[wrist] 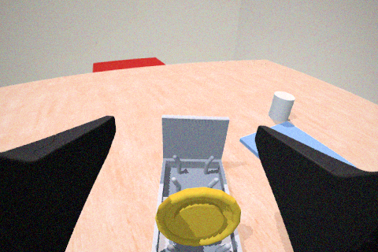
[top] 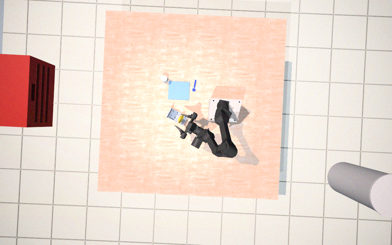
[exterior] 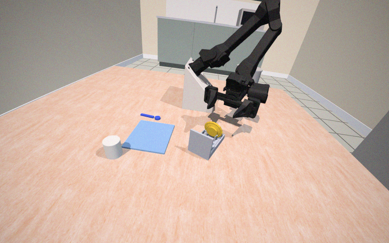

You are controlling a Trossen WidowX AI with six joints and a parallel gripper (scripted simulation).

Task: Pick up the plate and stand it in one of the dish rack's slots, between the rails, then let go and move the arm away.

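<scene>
Hanging wide apart, the claw (top: 181,121) (exterior: 222,112) (wrist: 187,128) holding nothing, clear of the yellow plate (top: 181,118) (exterior: 213,129) (wrist: 198,217) in the rack (top: 172,114) (exterior: 200,144) (wrist: 194,138).

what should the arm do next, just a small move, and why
Probably ease the open gripper further back, fingers spread: the yellow plate stands tilted in the dish rack, untouched, so only moving away seems left.
</scene>
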